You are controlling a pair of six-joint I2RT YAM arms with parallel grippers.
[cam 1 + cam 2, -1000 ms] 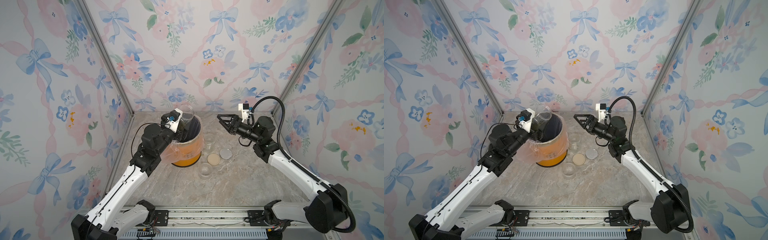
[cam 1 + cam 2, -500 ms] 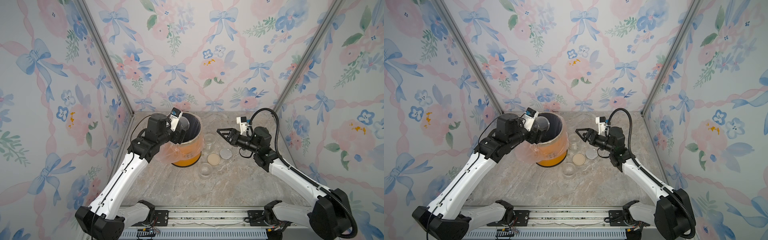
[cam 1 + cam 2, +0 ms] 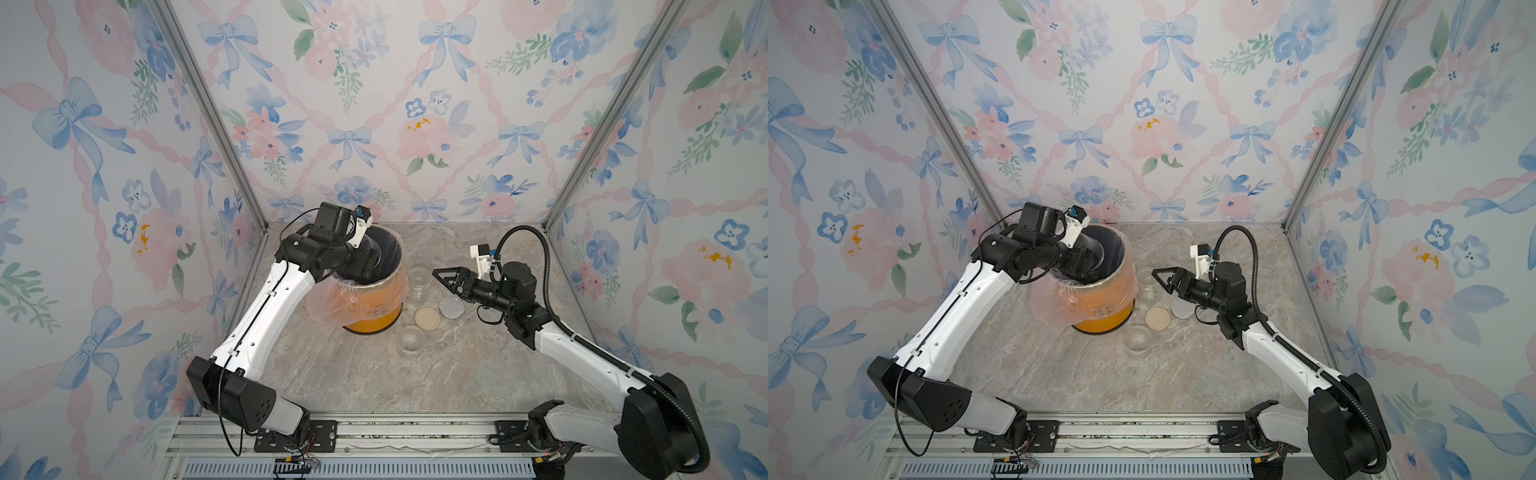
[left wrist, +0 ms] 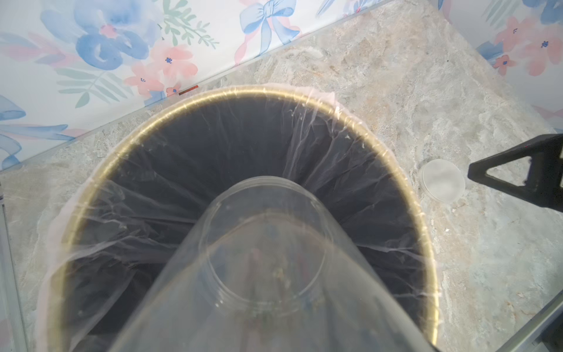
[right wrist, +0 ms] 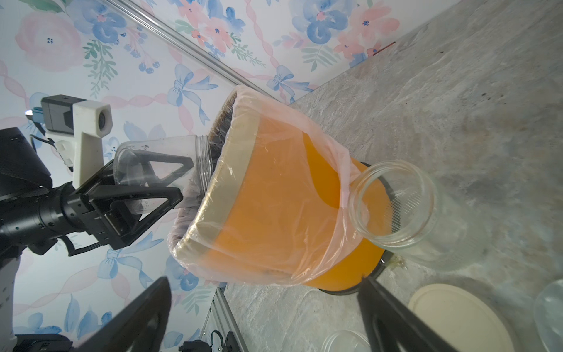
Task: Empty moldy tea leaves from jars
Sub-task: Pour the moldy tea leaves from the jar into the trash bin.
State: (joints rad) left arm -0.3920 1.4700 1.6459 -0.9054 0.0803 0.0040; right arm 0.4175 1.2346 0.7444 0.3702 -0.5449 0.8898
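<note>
My left gripper [image 5: 185, 178] is shut on a clear jar [image 5: 158, 152], which lies tilted with its mouth over the rim of the orange bin [image 3: 374, 307]. In the left wrist view this jar [image 4: 265, 243] points down into the dark lined bin [image 4: 243, 91], and only a few specks of tea leaves [image 4: 280, 268] cling inside it. Two more open jars stand right of the bin, both looking empty: one at the back [image 3: 417, 278] and one at the front [image 3: 409, 338]. My right gripper [image 3: 440, 276] hangs open above the back jar [image 5: 393, 204] with nothing in it.
A beige lid [image 3: 427, 318] and a translucent grey lid [image 3: 451, 307] lie flat on the marble table between the two standing jars. A loose pink plastic liner [image 5: 320, 146] drapes over the bin's outside. Floral walls close in on three sides.
My left arm has moved down and tipped the jar further, mouth down into the bin. My right gripper has dropped lower, toward the jar and lids, and stays open.
</note>
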